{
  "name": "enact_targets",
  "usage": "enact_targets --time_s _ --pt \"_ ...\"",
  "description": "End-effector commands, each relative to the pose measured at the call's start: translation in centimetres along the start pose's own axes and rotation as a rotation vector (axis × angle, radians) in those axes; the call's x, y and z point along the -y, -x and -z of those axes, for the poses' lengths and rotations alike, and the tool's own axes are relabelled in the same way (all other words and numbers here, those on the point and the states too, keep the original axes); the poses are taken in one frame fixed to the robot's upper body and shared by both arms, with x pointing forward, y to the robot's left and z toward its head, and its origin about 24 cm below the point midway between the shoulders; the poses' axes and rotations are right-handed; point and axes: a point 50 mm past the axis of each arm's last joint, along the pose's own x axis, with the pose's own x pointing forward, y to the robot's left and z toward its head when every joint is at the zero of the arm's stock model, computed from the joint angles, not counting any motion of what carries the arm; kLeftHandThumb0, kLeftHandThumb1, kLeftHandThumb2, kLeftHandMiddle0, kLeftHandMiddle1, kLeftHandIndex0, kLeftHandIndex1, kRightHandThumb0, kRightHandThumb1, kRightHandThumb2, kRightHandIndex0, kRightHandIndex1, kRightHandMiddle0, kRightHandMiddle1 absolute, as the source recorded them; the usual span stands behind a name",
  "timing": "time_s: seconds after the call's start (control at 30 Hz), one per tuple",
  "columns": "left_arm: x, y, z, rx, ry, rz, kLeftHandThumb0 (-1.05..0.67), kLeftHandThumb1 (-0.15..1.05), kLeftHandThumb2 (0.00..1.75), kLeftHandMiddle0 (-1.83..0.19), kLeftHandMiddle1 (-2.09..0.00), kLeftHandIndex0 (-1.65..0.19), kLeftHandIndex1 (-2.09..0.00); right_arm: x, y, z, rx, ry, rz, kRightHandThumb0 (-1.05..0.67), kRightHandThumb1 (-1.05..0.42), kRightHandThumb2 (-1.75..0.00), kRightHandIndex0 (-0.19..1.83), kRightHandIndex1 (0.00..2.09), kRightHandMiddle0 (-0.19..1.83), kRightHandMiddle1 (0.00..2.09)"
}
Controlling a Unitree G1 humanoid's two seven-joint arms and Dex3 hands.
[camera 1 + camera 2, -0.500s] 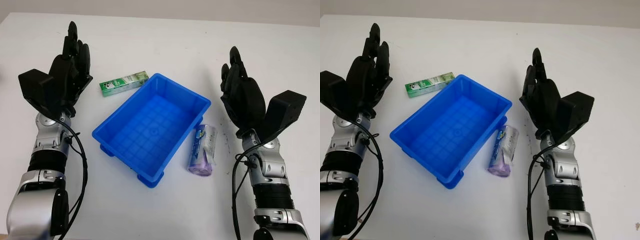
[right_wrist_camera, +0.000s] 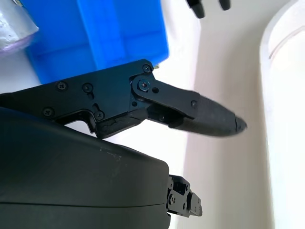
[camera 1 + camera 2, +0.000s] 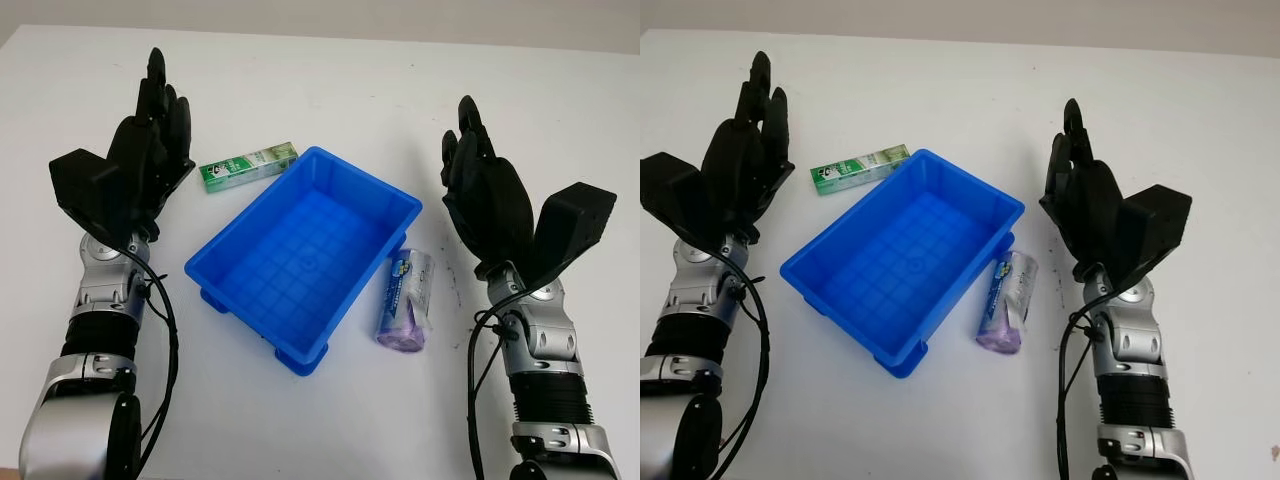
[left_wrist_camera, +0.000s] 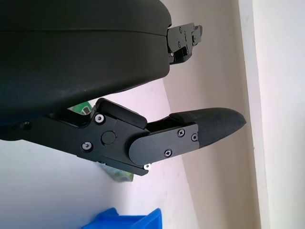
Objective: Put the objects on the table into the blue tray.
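A blue tray [image 3: 395,200] sits turned at an angle in the middle of the white table, with nothing inside it. A green and white box [image 3: 247,165] lies just beyond the tray's far left corner. A purple roll in clear wrap [image 3: 405,298] lies against the tray's right side. My left hand [image 3: 150,150] is raised and open, left of the green box. My right hand [image 3: 480,185] is raised and open, to the right of the tray and above the purple roll. Both hands hold nothing.
The white table [image 3: 330,90] stretches well beyond the tray on all sides. Its far edge meets a pale wall at the top of the head views. Black cables [image 3: 165,330] hang along both forearms.
My left hand has shifted slightly right and toward the green box. The right hand, the tray and both objects have stayed put.
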Motion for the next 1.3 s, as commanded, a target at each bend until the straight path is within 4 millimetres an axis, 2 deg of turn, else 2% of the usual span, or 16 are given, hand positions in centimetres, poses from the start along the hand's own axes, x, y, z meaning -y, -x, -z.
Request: enact_targets --time_s 0.0,0.03,0.07,0.1,0.17,0.2,0.3,0.4,0.5,0.63,0.8,1.0,1.17,1.27 --pt "0.1 0.2 0.2 -0.001 0.000 0.005 -0.77 1.05 0.71 0.19 0.00 0.19 0.00 1.4 0.3 -3.0 0.097 0.124 0.007 -0.64 -1.05 -0.43 -0.05 0.07 -0.06 0.08" --pt "0.1 0.3 0.2 -0.006 0.001 0.008 -0.77 1.05 0.70 0.19 0.00 0.19 0.00 1.7 0.6 -4.1 0.116 0.194 0.008 -0.59 -1.05 -0.35 0.01 0.11 0.00 0.12" --pt "0.2 0.3 0.3 -0.011 0.002 0.011 -0.78 1.05 0.71 0.19 0.00 0.19 0.00 2.1 0.8 -5.1 0.131 0.251 -0.006 -0.53 -1.04 -0.20 0.11 0.16 0.02 0.30" --pt "0.2 0.3 0.4 -0.022 0.002 0.008 -0.78 1.05 0.71 0.19 0.00 0.19 0.00 2.4 1.1 -6.2 0.138 0.309 -0.028 -0.49 -1.03 -0.13 0.14 0.18 -0.06 0.54" --pt "0.2 0.4 0.5 -0.034 0.001 0.002 -0.80 1.05 0.70 0.19 0.00 0.19 0.00 3.0 1.8 -8.4 0.183 0.521 -0.090 -0.43 -0.93 -0.05 0.22 0.23 -0.11 0.84" --pt "0.3 0.4 0.5 -0.037 0.004 0.003 -0.80 1.05 0.69 0.19 0.00 0.19 0.00 3.4 2.3 -9.8 0.207 0.685 -0.132 -0.43 -0.89 -0.05 0.27 0.26 -0.06 0.86" --pt "0.4 0.3 0.4 -0.039 0.007 0.011 -0.79 1.05 0.69 0.19 0.00 0.19 0.00 3.6 3.3 -12.0 0.216 0.973 -0.214 -0.42 -0.72 -0.05 0.45 0.20 0.37 0.38" --pt "0.5 0.1 0.3 -0.037 0.004 0.024 -0.77 1.05 0.71 0.19 0.00 0.19 0.00 3.3 3.9 -13.1 0.202 1.166 -0.331 -0.42 -0.68 -0.05 0.53 0.14 0.53 0.17" --pt "0.9 -0.3 0.1 -0.048 0.008 0.026 -0.78 1.05 0.70 0.19 0.00 0.19 0.00 3.0 4.6 -13.5 0.202 1.380 -0.456 -0.49 -0.69 -0.06 0.57 0.13 0.60 0.13" --pt "1.0 -0.5 -0.1 -0.062 -0.015 0.026 -0.79 1.05 0.70 0.19 0.00 0.19 0.00 2.9 4.9 -13.4 0.223 1.450 -0.545 -0.47 -0.68 -0.05 0.61 0.12 0.65 0.11" --pt "0.9 -0.8 -0.4 -0.068 -0.048 0.033 -0.80 1.05 0.73 0.19 0.00 0.19 0.00 2.2 5.7 -14.4 0.218 1.623 -0.672 -0.41 -0.76 -0.08 0.62 0.10 0.66 0.08" --pt "1.0 -1.0 -0.4 -0.073 -0.023 0.028 -0.80 1.05 0.71 0.19 0.00 0.19 0.00 2.2 6.5 -14.9 0.285 1.718 -0.746 -0.36 -0.79 -0.07 0.66 0.09 0.68 0.07" --pt "1.0 -1.2 -0.5 -0.061 -0.019 0.038 -0.80 1.05 0.70 0.19 0.00 0.19 0.00 1.7 7.1 -14.5 0.337 1.738 -0.788 -0.33 -0.87 -0.08 0.65 0.08 0.67 0.06" --pt "0.9 -1.3 -0.7 -0.054 -0.043 0.041 -0.82 1.05 0.70 0.19 0.00 0.19 0.00 1.1 7.5 -14.0 0.365 1.763 -0.824 -0.34 -0.84 -0.06 0.65 0.07 0.67 0.05"
